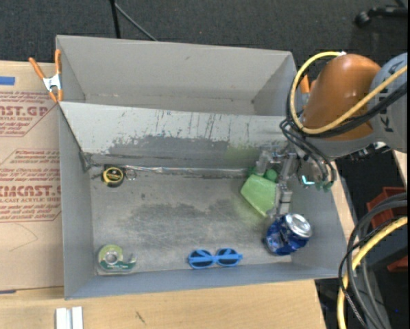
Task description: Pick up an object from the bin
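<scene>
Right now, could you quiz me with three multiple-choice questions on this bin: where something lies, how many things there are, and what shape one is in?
1. Where in the bin does the blue can lie?
A) upper left corner of the view
B) lower right corner of the view
C) dead centre

2. How many loose things show in the bin?
A) two
B) five
C) nine

3. The can looks:
A) crumpled
B) smooth and upright
C) cut in half

Answers:
1 B: it lies just below the green lump, which is at the gripper.
2 B: can, green lump, blue glasses-shaped piece, tape roll, yellow round thing.
3 A: its sides are buckled.
</scene>
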You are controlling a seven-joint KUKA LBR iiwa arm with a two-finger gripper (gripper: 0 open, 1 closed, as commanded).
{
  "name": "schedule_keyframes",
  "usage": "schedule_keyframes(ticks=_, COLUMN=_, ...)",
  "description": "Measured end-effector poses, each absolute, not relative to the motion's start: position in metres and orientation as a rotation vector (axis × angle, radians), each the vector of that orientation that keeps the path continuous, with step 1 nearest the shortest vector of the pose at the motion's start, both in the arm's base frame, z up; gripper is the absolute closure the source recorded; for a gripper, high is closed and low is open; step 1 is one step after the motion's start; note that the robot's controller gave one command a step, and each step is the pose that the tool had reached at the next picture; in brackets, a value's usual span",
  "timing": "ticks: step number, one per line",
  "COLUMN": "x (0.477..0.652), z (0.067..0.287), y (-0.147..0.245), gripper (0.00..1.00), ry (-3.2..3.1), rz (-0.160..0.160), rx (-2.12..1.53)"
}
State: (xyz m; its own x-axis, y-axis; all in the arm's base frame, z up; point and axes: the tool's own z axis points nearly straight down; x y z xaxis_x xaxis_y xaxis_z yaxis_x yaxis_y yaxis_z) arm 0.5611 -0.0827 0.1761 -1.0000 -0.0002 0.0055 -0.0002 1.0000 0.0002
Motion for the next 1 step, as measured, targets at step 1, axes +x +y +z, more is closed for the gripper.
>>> schedule_keyframes(ticks=1, x=0.5703, z=0.0674, y=-0.126, gripper=0.0, ry=-3.117, rz=-0.003, rx=-0.362)
